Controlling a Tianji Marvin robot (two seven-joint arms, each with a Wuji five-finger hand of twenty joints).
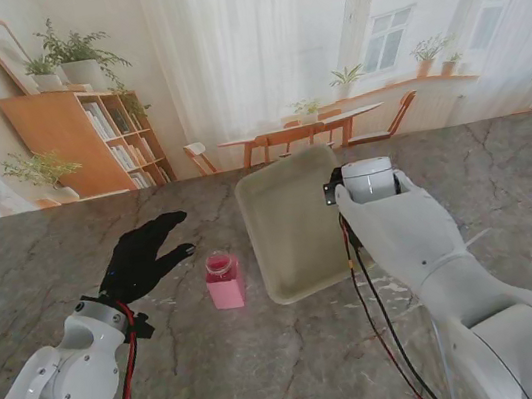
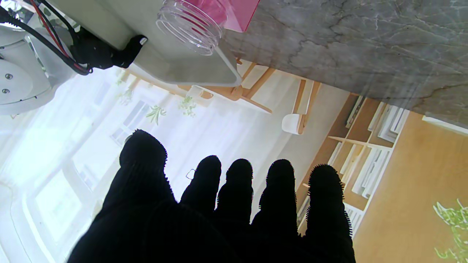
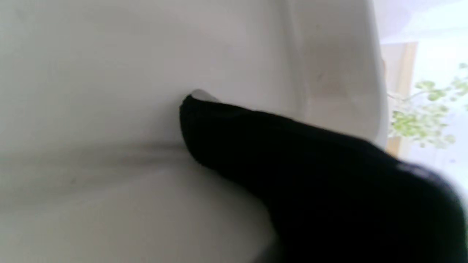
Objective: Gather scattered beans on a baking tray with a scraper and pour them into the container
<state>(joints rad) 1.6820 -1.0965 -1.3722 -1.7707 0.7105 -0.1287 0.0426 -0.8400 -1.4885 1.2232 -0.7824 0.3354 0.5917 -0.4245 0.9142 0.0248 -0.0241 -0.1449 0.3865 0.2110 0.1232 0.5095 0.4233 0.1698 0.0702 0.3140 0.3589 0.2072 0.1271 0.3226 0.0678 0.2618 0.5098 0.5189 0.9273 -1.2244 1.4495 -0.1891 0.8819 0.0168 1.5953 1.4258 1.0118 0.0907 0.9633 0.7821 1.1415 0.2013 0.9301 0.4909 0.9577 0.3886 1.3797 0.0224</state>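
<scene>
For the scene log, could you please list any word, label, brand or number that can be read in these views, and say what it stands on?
None can be read.
Pink container: no label shows.
Baking tray: plain, unmarked.
Left hand and right hand: black, unmarked.
Books on the backdrop shelf: too small to read.

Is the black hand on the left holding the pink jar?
No, the left hand is held open above the table, apart from the pink jar.

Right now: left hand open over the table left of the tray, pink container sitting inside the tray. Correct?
One error. The pink container is not inside the tray; it stands on the table just off the tray's left edge, as the stand view shows. The rest holds: the left hand is open, fingers spread, left of the tray.
</scene>
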